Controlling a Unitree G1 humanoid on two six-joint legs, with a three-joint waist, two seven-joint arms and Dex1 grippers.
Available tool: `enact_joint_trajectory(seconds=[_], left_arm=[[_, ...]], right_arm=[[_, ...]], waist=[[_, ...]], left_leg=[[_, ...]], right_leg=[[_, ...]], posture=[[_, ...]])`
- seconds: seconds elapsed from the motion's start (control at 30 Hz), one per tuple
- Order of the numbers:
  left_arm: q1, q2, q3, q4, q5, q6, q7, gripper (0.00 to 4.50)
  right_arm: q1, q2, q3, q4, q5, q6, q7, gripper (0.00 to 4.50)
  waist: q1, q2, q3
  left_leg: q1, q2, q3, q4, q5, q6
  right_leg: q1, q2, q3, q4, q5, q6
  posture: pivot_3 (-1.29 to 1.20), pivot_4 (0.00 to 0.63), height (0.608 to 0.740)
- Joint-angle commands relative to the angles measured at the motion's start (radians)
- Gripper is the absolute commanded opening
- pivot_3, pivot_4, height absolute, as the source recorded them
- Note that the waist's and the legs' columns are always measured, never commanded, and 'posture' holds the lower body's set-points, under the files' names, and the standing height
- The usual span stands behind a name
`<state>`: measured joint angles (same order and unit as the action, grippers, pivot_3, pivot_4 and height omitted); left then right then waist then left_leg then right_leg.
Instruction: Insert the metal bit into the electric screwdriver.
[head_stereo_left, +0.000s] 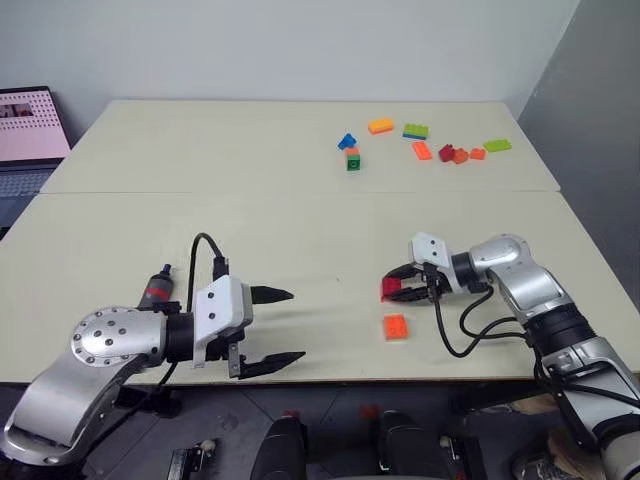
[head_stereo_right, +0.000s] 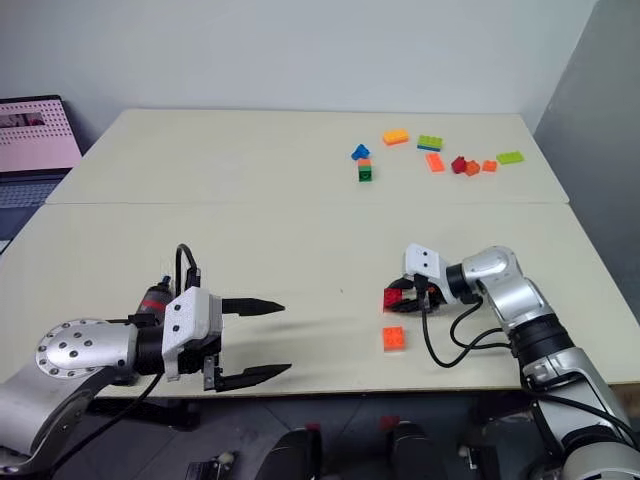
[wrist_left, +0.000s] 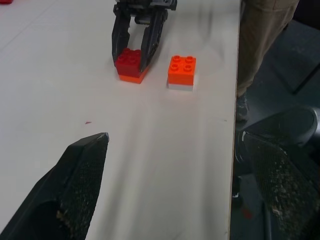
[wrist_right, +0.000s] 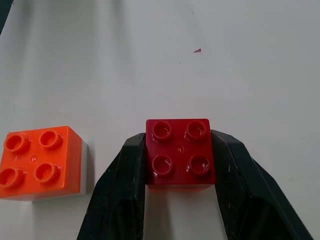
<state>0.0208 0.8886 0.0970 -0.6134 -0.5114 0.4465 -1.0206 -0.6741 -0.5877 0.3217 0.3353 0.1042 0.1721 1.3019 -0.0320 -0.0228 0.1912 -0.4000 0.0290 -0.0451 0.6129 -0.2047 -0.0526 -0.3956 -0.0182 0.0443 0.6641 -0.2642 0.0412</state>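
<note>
My right gripper (head_stereo_left: 402, 285) is shut on a red brick (wrist_right: 180, 152), its black fingers (wrist_right: 125, 190) pressed against both sides. The red brick (wrist_left: 129, 59) sits on top of an orange one, low on the table (head_stereo_left: 200, 220). My left gripper (head_stereo_left: 292, 325) hangs open and empty over the table's front edge, pointing toward the right gripper. A black cylinder with a red band, the electric screwdriver (head_stereo_left: 155, 288), pokes up just behind my left arm and is partly hidden by it. The metal bit is out of view.
An orange brick on a white base (head_stereo_left: 395, 326) lies just in front of the red one. Several coloured bricks (head_stereo_left: 420, 140) are scattered at the far right. A laptop (head_stereo_left: 30, 130) sits at the far left. A person's trouser leg (wrist_left: 265, 30) stands beside the table edge.
</note>
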Motion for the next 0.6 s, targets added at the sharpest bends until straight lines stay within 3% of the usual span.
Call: enact_joint_trajectory(seconds=[0.03, 0.27, 0.4, 0.6], left_arm=[[-0.037, -0.025, -0.011, 0.013, -0.019, -0.030, -0.011, 4.50], [-0.156, -0.178, -0.078, 0.053, -0.015, -0.062, 0.056, 4.50], [-0.230, -0.261, -0.172, 0.098, 0.032, -0.083, 0.070, 4.50], [-0.289, -0.283, -0.206, 0.135, 0.051, -0.089, 0.068, 4.50]], right_arm=[[0.025, -0.032, -0.104, -0.094, 0.047, 0.026, -0.050, 1.46], [0.130, -0.079, -0.417, -0.113, 0.054, 0.046, -0.409, 1.46], [0.155, -0.052, -0.589, 0.037, -0.004, 0.086, -0.795, 1.46], [-0.012, -0.018, -0.595, 0.387, -0.031, 0.029, -0.978, 1.46]], waist=[[0.001, 0.000, 0.000], [0.006, 0.000, 0.000], [0.000, 0.000, -0.001], [-0.022, 0.001, -0.001]], left_leg=[[0.000, 0.000, 0.000, 0.000, 0.000, 0.000], [-0.001, -0.001, -0.001, 0.001, 0.000, 0.000], [0.001, -0.001, 0.000, 0.002, 0.000, 0.000], [0.002, -0.001, 0.001, 0.003, 0.001, 0.001]], right_leg=[[0.000, 0.000, 0.000, 0.000, 0.000, 0.000], [0.002, 0.000, 0.000, -0.001, 0.001, 0.002], [0.002, 0.000, 0.001, 0.000, 0.001, 0.002], [0.003, 0.000, 0.003, 0.000, 0.003, 0.001]], posture=[[0.00, 0.150, 0.740], [0.00, 0.150, 0.740], [0.00, 0.150, 0.740], [0.00, 0.150, 0.740]])
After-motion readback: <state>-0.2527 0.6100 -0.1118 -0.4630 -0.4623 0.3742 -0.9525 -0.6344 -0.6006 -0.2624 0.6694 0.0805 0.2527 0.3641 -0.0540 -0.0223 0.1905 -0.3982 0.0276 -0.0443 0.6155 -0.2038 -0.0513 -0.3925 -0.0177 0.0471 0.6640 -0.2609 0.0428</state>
